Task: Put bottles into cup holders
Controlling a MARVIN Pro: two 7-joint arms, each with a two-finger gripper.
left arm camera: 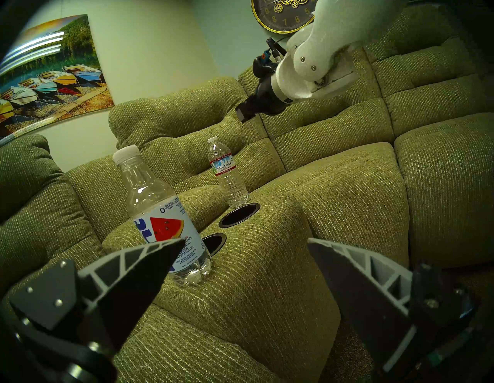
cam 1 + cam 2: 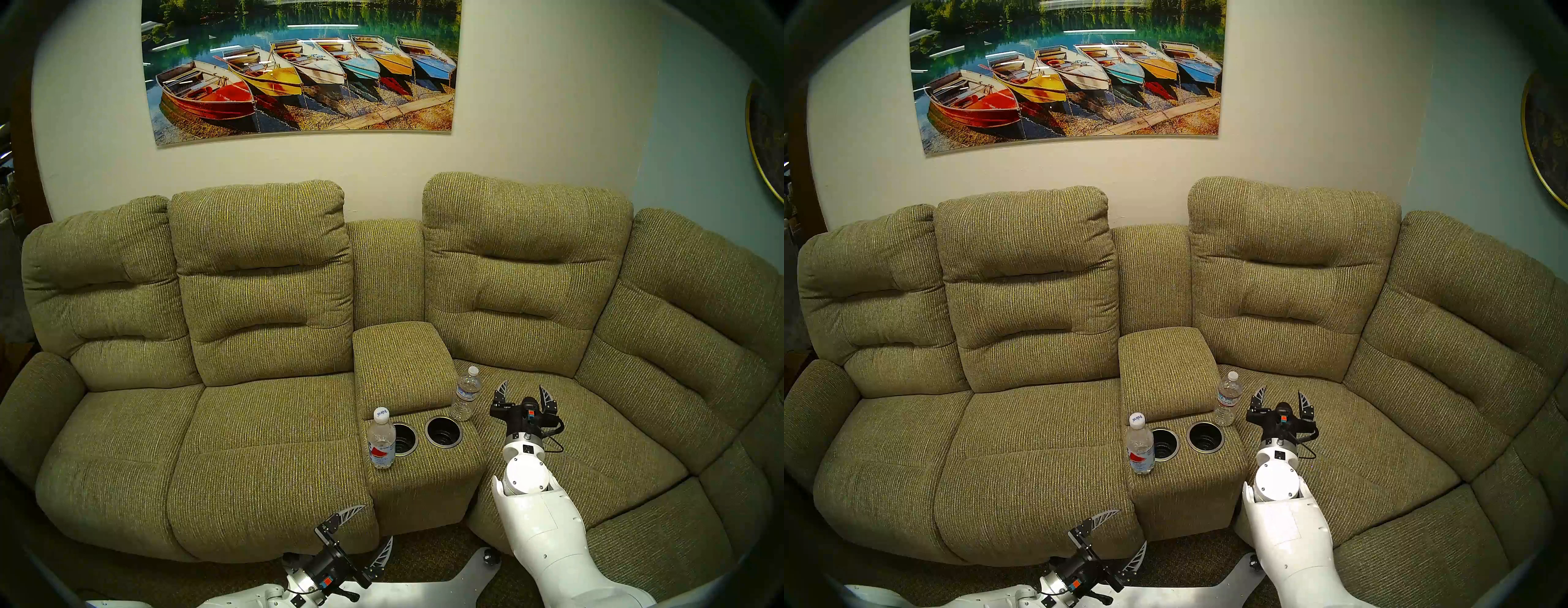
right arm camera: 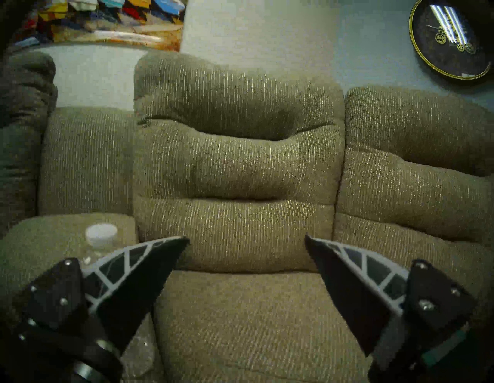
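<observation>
A clear bottle with a red-and-blue label (image 2: 381,438) (image 1: 163,219) stands upright on the sofa console, just left of the left cup holder (image 2: 405,438). The right cup holder (image 2: 443,431) (image 1: 239,215) is empty beside it. A ribbed bottle with a pale label (image 2: 466,392) (image 1: 227,172) stands on the console at its right edge. My right gripper (image 2: 525,392) is open and empty, hovering just right of the ribbed bottle, whose cap (image 3: 101,235) shows behind its left finger. My left gripper (image 2: 375,524) is open and empty, low in front of the sofa.
The olive sofa's padded console armrest (image 2: 401,361) rises behind the cup holders. Seat cushions (image 2: 271,446) lie on both sides. A boat picture (image 2: 303,68) and a round clock (image 1: 283,16) hang on the walls. The robot's white base (image 2: 424,594) is at the bottom.
</observation>
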